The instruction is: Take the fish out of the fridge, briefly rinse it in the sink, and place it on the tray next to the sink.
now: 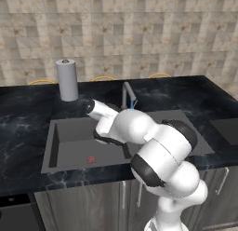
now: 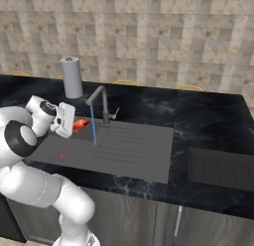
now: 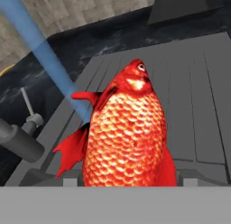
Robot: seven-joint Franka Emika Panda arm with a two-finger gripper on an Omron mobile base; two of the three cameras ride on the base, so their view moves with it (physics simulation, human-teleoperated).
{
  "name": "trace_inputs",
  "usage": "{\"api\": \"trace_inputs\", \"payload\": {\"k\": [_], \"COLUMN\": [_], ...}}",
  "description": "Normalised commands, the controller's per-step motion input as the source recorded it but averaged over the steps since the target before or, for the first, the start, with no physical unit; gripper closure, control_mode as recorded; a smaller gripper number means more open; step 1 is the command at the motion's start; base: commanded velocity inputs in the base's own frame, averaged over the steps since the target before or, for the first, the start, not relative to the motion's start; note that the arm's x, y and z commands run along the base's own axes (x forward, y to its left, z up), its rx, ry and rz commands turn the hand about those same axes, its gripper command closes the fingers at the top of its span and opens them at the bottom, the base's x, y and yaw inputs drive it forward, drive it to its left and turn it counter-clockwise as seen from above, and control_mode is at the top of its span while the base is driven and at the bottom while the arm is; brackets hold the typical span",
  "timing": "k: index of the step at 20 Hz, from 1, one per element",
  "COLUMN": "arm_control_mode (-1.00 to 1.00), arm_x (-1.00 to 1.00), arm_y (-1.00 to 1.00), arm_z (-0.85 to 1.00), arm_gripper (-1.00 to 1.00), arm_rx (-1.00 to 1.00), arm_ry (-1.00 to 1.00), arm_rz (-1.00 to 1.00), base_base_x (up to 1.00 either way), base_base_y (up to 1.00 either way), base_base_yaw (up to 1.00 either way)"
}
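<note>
black counter (image 1: pixel 28 109) (tiled wall (image 1: pixel 139 34)) surrounds sink (image 1: pixel 69 141).

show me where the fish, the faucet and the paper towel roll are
fish (image 3: pixel 126 137), hand view, on its scaly body.
faucet (image 2: pixel 103 103), right base view, on its upright pipe.
paper towel roll (image 1: pixel 68 81), left base view, on its side.

Nothing here can be read. The paper towel roll (image 1: pixel 68 80) standing on the counter (image 1: pixel 28 109) behind the sink (image 1: pixel 69 141) is plain grey, with no label or brand. The wall tiles behind that roll bear no writing either.
</note>
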Motion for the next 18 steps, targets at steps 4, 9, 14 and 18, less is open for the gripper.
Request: {"api": "trace_inputs", "payload": {"k": [4,9,14,18], "arm_control_mode": [-1.0,-1.0,-1.0,-1.0], "arm_x": [0.22,0.26,0.22,0.17], "arm_y": [0.0,0.0,0.0,0.0], "arm_z": [-0.25,-0.35,-0.28,-0.08], "arm_gripper": [1.0,1.0,1.0,1.0], "arm_rx": [0.0,0.0,-0.01,-0.04], "arm_ry": [0.0,0.06,0.01,0.0], "arm_rz": [0.0,0.0,0.0,0.0], "base_base_x": [0.0,0.0,0.0,0.0], "base_base_y": [0.0,0.0,0.0,0.0], "base_base_yaw": [0.0,0.0,0.0,0.0]}}
